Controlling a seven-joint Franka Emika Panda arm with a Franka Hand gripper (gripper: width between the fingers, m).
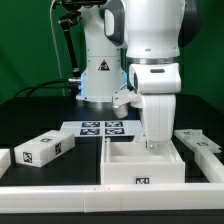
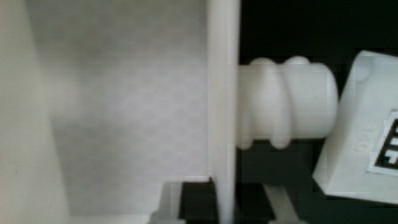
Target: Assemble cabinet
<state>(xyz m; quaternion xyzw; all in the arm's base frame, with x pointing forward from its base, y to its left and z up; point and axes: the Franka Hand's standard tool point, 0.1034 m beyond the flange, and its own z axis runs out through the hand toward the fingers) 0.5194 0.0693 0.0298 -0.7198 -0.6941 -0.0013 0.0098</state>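
Note:
The cabinet box [image 1: 140,166] is a large white open box with a tag on its front face, standing at the table's front centre. My gripper [image 1: 157,143] reaches straight down onto the box's back wall. In the wrist view the thin white wall [image 2: 222,90] runs between my two dark fingers [image 2: 196,203], and my gripper [image 2: 224,192] looks shut on it. A ribbed white round stub [image 2: 288,100] sticks out from the wall's outer side. A smaller tagged white piece [image 1: 44,150] lies to the exterior view's left, another [image 1: 205,148] to the right; the tagged one in the wrist view [image 2: 365,135] lies behind the box.
The marker board [image 1: 100,128] lies flat behind the box, in front of the arm's base [image 1: 98,75]. A low white border [image 1: 50,185] runs along the table's front edge.

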